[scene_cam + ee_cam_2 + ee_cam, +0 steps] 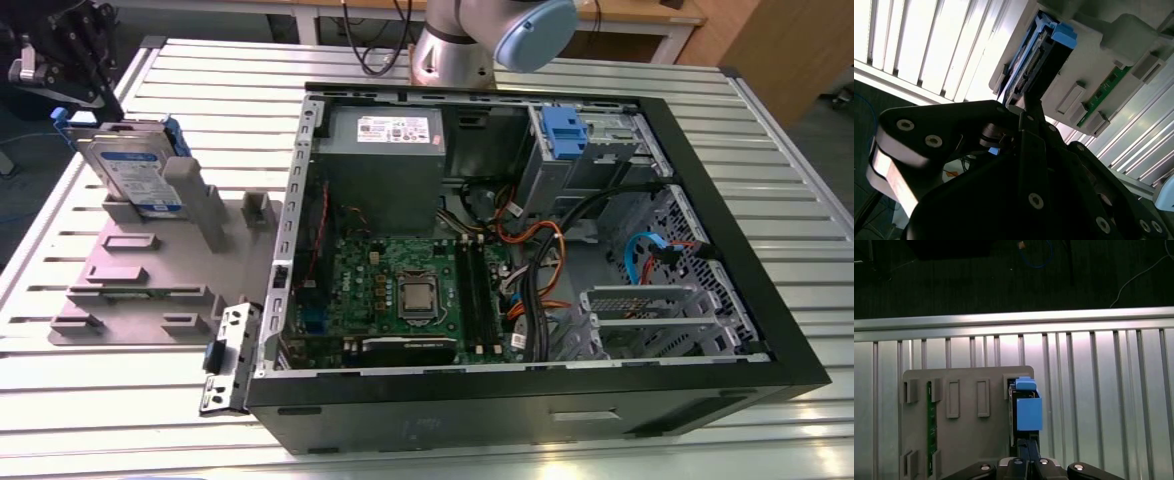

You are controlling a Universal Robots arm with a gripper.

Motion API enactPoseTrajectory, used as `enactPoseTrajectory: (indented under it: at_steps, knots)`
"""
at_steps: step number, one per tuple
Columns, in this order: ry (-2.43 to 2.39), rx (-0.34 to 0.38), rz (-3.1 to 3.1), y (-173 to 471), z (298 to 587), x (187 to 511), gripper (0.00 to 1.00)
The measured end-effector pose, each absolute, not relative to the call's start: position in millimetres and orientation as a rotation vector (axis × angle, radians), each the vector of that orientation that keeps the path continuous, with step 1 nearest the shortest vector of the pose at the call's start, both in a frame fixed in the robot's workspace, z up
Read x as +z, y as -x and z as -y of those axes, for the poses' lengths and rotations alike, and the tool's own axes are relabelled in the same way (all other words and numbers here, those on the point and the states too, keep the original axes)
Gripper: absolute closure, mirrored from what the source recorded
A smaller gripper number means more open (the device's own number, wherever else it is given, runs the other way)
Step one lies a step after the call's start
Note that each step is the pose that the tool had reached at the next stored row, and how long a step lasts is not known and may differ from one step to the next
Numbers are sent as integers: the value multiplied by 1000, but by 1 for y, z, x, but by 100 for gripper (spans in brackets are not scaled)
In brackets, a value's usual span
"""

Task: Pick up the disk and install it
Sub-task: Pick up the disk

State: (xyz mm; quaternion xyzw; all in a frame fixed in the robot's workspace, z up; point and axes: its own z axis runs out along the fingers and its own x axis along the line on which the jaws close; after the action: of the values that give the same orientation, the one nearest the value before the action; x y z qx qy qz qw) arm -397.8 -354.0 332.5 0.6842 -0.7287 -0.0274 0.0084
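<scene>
Exterior view: the disk (134, 172) stands on edge in a grey rack (134, 285) on the tabletop (214, 70), beside the open case (787, 330), with the tool (74, 100) at its top end. Second wrist view: the tool (1023, 107) sits right at the disk's (1029, 70) edge. First wrist view: the tool (1027, 452) lines up over the blue carrier (1029, 412); whether it grips I cannot tell. A square grasp and a straight lift should clear the slot.

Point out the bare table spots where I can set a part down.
Free: the table strip at the exterior view's bottom left, below the holder and beside the case; also the slats between the disk, the case and the arm's base. Crowded: the holder's end where the disk stands by the tool, and inside the case.
</scene>
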Motion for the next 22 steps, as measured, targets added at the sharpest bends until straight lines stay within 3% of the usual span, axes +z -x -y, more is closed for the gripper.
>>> enactPoseTrajectory:
  at_steps: [5, 7, 10, 11, 22]
  knots:
    - [-2138, -85, 2277, 398, 354, 332, 76]
    - [-2138, -85, 2277, 398, 354, 332, 65]
    - [-2138, -85, 2277, 398, 354, 332, 59]
    - [-2138, -85, 2277, 398, 354, 332, 53]
    - [-2154, -101, 2289, 401, 354, 325, 53]
